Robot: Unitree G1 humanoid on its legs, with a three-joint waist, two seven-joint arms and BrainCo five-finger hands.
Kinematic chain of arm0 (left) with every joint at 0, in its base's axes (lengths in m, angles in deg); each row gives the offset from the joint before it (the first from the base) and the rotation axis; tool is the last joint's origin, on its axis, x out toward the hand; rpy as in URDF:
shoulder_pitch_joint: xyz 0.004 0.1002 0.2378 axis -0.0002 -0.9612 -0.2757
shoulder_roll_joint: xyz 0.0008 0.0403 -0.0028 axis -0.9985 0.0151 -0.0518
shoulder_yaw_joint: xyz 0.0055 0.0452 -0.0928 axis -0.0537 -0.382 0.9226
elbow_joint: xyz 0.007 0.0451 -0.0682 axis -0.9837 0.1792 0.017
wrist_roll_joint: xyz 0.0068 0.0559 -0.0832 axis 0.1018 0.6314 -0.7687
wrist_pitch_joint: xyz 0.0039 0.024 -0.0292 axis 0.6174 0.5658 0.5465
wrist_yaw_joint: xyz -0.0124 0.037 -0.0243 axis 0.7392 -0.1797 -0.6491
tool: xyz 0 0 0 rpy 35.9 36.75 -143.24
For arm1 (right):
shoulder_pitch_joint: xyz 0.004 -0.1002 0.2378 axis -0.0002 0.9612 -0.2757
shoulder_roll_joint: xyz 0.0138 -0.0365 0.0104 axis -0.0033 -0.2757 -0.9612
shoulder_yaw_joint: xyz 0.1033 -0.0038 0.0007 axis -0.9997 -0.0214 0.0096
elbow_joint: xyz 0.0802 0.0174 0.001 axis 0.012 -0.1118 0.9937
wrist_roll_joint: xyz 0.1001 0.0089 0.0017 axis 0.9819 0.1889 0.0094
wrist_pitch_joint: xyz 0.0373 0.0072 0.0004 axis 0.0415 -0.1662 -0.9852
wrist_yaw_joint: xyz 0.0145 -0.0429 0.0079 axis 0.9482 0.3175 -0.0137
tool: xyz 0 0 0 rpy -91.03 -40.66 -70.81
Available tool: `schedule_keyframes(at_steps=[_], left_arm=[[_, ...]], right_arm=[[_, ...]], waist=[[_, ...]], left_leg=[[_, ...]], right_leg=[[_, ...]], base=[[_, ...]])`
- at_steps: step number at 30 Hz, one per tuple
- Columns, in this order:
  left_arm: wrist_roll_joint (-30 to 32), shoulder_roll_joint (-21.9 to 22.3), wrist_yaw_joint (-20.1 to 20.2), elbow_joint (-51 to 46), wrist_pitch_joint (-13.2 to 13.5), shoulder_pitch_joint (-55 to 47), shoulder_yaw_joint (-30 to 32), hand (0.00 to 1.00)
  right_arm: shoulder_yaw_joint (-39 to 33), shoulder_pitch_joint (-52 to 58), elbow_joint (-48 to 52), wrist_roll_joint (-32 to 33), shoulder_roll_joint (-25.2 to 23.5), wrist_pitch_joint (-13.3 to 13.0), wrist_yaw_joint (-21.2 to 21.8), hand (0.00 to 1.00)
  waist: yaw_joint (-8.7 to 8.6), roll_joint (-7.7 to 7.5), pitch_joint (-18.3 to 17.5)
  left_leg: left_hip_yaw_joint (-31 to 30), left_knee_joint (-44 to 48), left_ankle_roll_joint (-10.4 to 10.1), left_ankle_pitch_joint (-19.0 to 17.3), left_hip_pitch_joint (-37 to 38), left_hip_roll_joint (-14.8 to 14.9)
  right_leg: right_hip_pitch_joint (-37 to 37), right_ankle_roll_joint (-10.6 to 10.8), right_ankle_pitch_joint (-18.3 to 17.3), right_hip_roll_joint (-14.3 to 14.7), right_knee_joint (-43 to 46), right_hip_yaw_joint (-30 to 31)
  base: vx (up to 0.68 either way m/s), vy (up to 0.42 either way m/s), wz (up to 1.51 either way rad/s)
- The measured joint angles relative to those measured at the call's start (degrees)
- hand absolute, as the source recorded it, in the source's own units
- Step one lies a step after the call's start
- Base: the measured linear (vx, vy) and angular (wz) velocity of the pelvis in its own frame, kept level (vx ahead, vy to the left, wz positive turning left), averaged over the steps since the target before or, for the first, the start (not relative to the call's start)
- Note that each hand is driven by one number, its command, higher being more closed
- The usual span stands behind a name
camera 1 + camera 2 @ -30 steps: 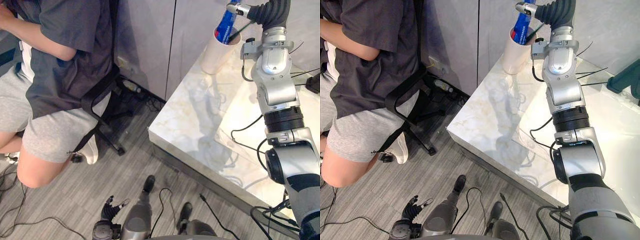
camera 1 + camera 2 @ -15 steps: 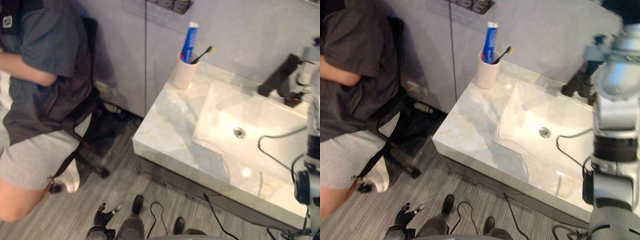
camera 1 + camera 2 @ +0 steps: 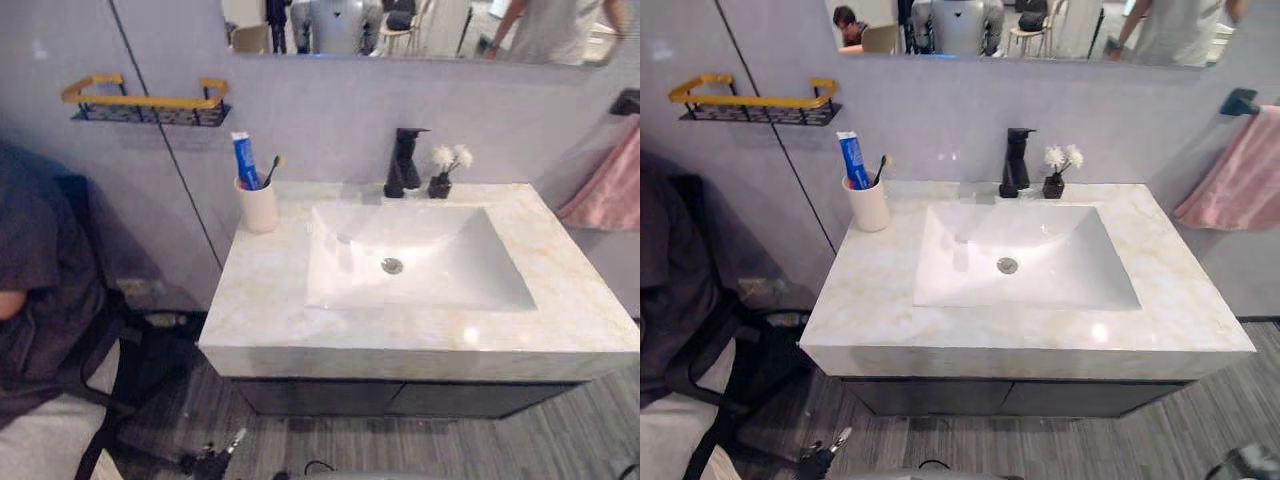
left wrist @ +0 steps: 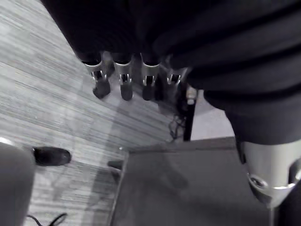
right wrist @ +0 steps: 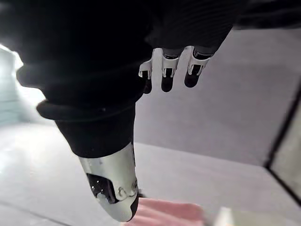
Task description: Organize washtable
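Cup holds toothpaste and toothbrush beside sink

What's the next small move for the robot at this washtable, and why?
Probably leave both arms hanging; the job looks done: the toothpaste and toothbrush stand in the cup at the back left of the counter, and the left hand and right hand hold nothing.

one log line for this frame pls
left hand: open, holds nothing, over floor | right hand: open, holds nothing | cup: upright, washtable back-left, toothpaste and toothbrush inside | faucet, flower vase: behind sink
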Motion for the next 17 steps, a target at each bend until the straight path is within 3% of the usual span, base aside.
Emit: schedule_keyframes(at_steps=[3,5,9,17], left_arm=[[-0.33,-0.38,-0.12,-0.13,-0.43,0.14,-2.01,0.0],[-0.32,-1.01,-0.04,-0.1,-0.6,0.53,-4.33,0.0],[-0.24,-1.38,0.02,0.53,-0.57,1.18,-6.18,0.0],[2.11,-1.63,0.06,1.67,-0.05,2.17,-8.39,0.0]], right_arm=[[7.29,0.24,-12.67,2.38,-0.62,1.63,3.38,0.0],[12.24,-0.28,-24.5,2.82,-0.93,2.05,7.29,0.0],[13.64,-2.82,-39.17,2.45,-1.72,4.31,12.98,0.0],[15.46,-5.0,-48.6,-0.23,-1.57,5.37,15.61,0.0]], waist=[[0.25,0.02,0.44],[1.28,0.43,0.79],[3.0,1.28,1.52],[3.42,0.93,2.66]], left_leg=[[1.27,-0.04,0.12,-0.28,1.13,0.18],[2.25,-0.34,0.23,-0.41,1.32,0.13],[2.34,-0.37,0.24,-0.41,1.24,0.13],[-0.28,-0.37,0.06,-0.74,2.35,-0.69]], right_leg=[[0.03,0.05,-1.29,-0.01,2.2,-0.16],[-0.09,-0.27,-1.5,-0.02,2.73,-0.4],[0.01,-0.48,-1.95,-0.22,3.11,-1.07],[2.65,0.71,-3.02,-1.25,2.68,-4.02]], base=[[-0.05,-0.016,-0.19],[-0.06,0.005,-0.05],[0.0,0.004,0.1],[0.09,0.0,0.19]])
